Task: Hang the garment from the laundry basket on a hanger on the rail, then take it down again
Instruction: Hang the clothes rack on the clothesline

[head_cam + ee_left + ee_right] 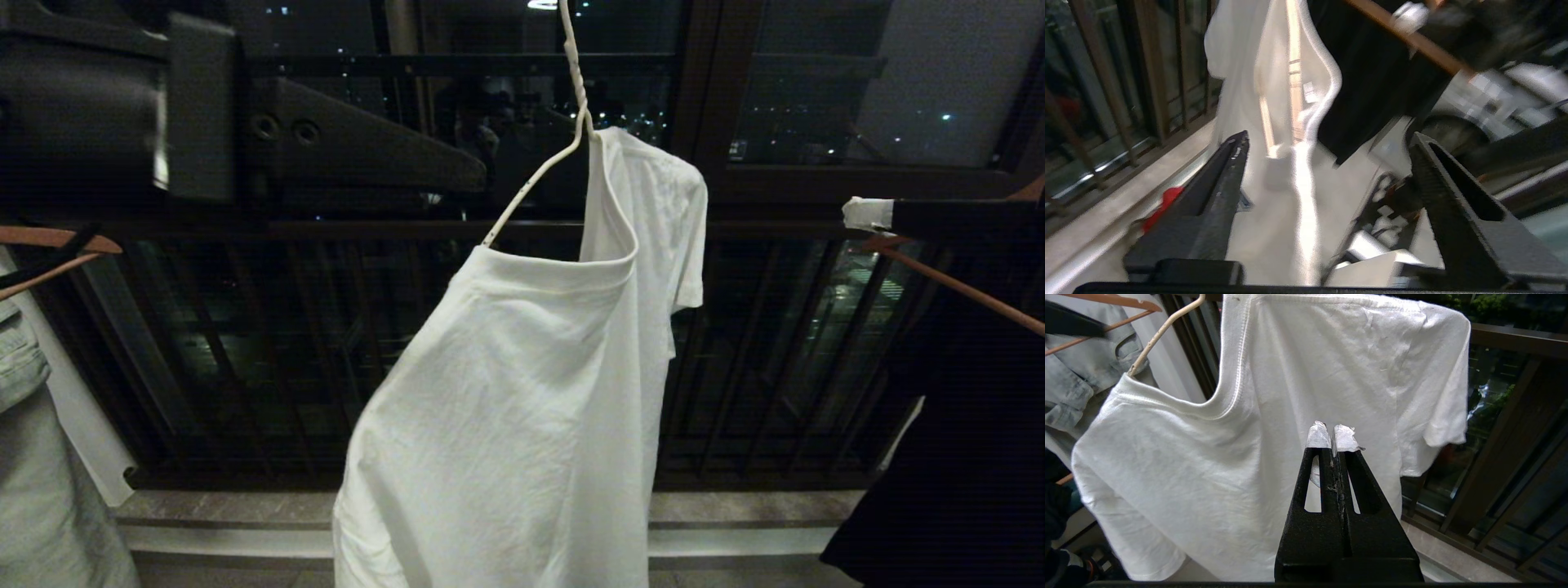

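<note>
White T-shirt (522, 392) hung crooked on wire hanger (535, 175). Left gripper (1327, 143) at 10 o'clock, jaws wide, empty. Right gripper (1332, 435) at 3 o'clock, closed, empty.

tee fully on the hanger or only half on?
Fully on. The white T-shirt has both shoulders over the white wire hanger; the hanger's one arm shows bare across the neckline, and that side sags.
</note>
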